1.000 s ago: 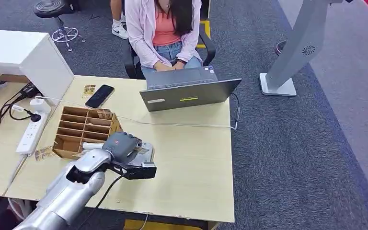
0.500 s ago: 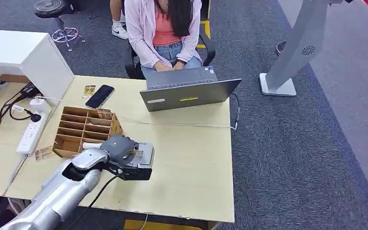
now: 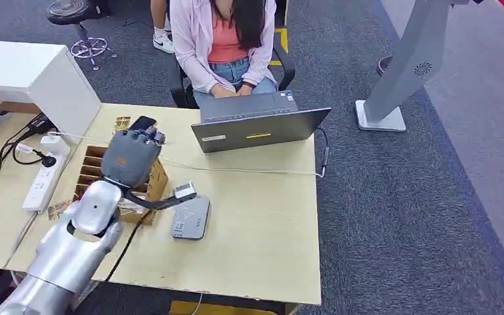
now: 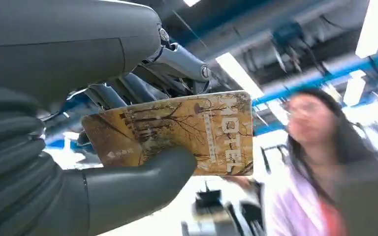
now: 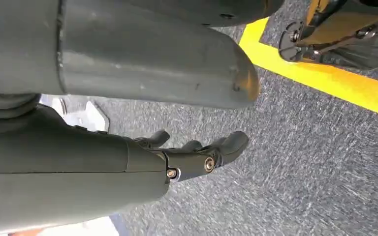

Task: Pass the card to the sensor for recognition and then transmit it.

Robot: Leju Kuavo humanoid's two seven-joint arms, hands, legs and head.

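Here the left hand is raised above the wooden organizer, its back toward the head camera and its fingers pointing away from the robot. In the left wrist view, this hand pinches a card between the thick thumb and the darker fingers; the card is yellow-brown with a tree pattern and the word "HOTEL" on its face. The card itself is hidden behind the hand in the head view. The grey sensor lies flat on the table, just beside the organizer on the side away from the power strip. A thin cable runs across the table beyond the organizer. A phone lies beyond the organizer, partly covered by the fingers. Farther beyond the organizer stands an open laptop, and a person sits behind it. The right hand hangs over grey carpet, holding nothing, its fingers apart and gently curved, near a yellow floor stripe.
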